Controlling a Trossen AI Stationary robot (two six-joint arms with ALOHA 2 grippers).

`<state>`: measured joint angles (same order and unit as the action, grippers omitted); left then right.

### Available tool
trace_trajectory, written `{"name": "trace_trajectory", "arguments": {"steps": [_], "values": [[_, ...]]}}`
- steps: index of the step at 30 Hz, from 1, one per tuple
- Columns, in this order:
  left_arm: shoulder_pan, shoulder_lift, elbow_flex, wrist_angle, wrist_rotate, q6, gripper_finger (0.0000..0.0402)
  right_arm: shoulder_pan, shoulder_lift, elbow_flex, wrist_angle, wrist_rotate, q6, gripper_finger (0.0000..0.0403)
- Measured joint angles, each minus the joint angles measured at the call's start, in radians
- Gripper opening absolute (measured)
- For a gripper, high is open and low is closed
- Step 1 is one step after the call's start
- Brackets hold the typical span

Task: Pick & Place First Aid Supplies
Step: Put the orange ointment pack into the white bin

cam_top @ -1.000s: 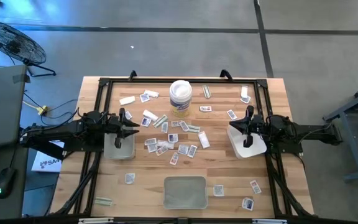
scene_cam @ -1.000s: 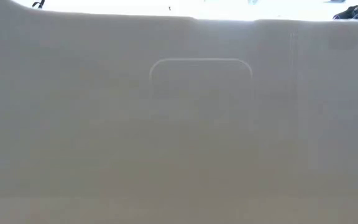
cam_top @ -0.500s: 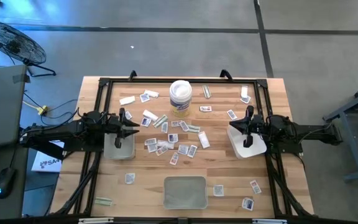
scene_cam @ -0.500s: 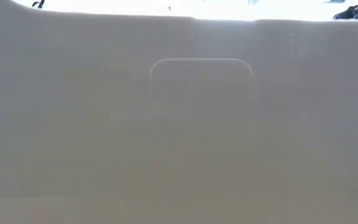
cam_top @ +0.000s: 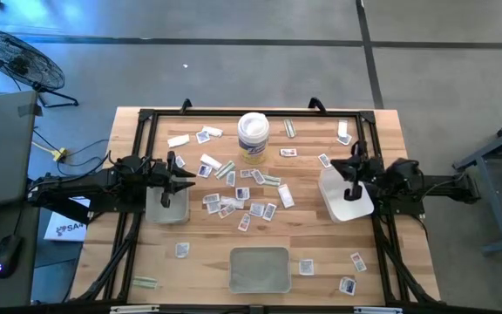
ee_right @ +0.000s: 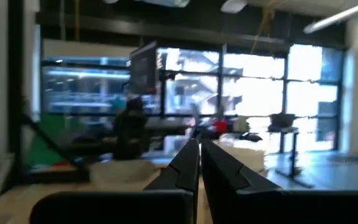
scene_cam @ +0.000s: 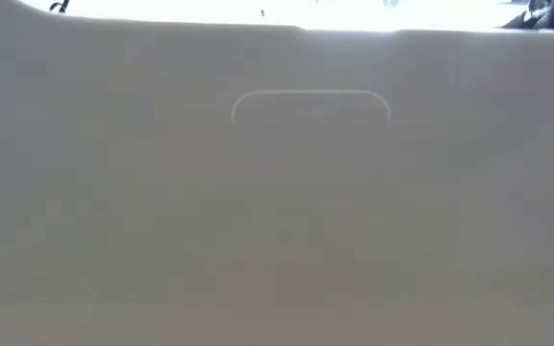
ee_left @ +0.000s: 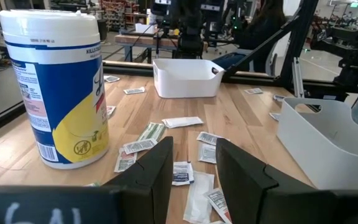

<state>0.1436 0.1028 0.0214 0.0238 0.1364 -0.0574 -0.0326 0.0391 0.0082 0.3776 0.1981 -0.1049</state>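
- You can see that most of the first aid supplies (cam_top: 242, 196) lie loose on the worktop (cam_top: 390, 131), the thickest cluster in the middle, just near side of the white tub (cam_top: 253, 136).
- More packets are spread along the far edge, and a few at the near left and near right corners.
- In my judgement the sorting is at an early stage: the grey tray (cam_top: 259, 269) at the near edge looks to hold nothing, and I cannot tell what is inside the white bin (cam_top: 345, 199) on the right or the bin under the left arm.
- The left gripper (cam_top: 184, 178) waits at the left of the cluster, with its jaws apart and nothing between them.
- The right gripper (cam_top: 353, 166) is over the white bin, jaws together, and no packet shows in them.
- Nearly all the packets are left for you to pick.
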Motion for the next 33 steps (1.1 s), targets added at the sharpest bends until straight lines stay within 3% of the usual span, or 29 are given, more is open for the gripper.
{"name": "trace_trajectory", "arguments": {"steps": [4, 9, 15, 22, 27, 33], "values": [[0.000, 0.000, 0.000, 0.000, 0.000, 0.000, 0.0120, 0.000, 0.015, 0.000, 0.080, 0.065, 0.015, 0.0012], [0.000, 0.000, 0.000, 0.000, 0.003, 0.000, 0.0120, 0.001, 0.122, 0.000, 0.224, -0.048, 0.103, 0.0012], [0.000, 0.000, 0.000, 0.000, 0.003, 0.000, 0.0120, 0.000, 0.392, 0.032, 0.391, 0.006, 0.150, 0.0012], [0.000, 0.000, 0.000, 0.000, 0.003, 0.000, 0.0120, -0.053, 0.751, 0.230, 0.414, 0.076, 0.107, 0.0012], [0.000, 0.000, 0.000, 0.000, 0.003, 0.000, 0.0120, -0.121, 0.927, 0.378, 0.270, 0.178, 0.162, 0.0012], [0.000, 0.000, 0.000, 0.000, 0.003, 0.000, 0.0120, -0.183, 0.983, 0.560, -0.253, 0.168, 0.198, 0.0012]]}}
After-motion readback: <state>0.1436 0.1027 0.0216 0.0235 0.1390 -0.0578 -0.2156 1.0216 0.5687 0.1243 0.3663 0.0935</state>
